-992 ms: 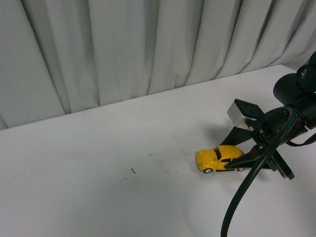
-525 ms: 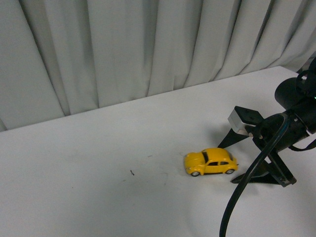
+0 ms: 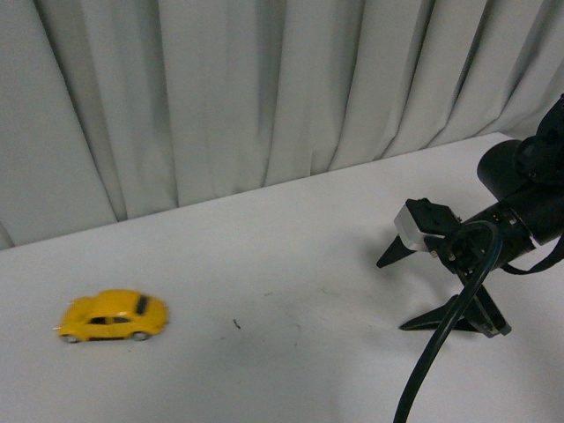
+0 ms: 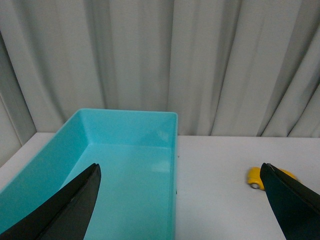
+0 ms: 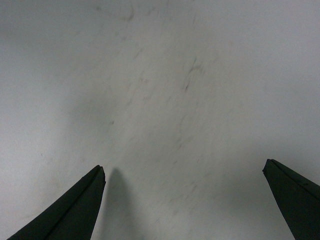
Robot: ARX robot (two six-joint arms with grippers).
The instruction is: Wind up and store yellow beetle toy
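The yellow beetle toy (image 3: 113,316) is blurred with motion on the white table (image 3: 264,352) at the far left of the front view. Its end also shows in the left wrist view (image 4: 260,178), partly hidden behind one finger. My right gripper (image 3: 401,286) is open and empty at the right, far from the toy; its wrist view (image 5: 182,172) shows only bare table between the fingers. My left gripper (image 4: 180,172) is open and empty, over the edge of a turquoise bin (image 4: 172,150). The left arm does not show in the front view.
The turquoise bin is an open rectangular box, empty inside, next to the toy's side of the table. A grey curtain (image 3: 264,88) hangs behind the table. A small dark speck (image 3: 236,323) lies mid-table.
The toy has left my right gripper's fingers and run fast to the left across the table. My right gripper has stayed low and shifted a little to the left.
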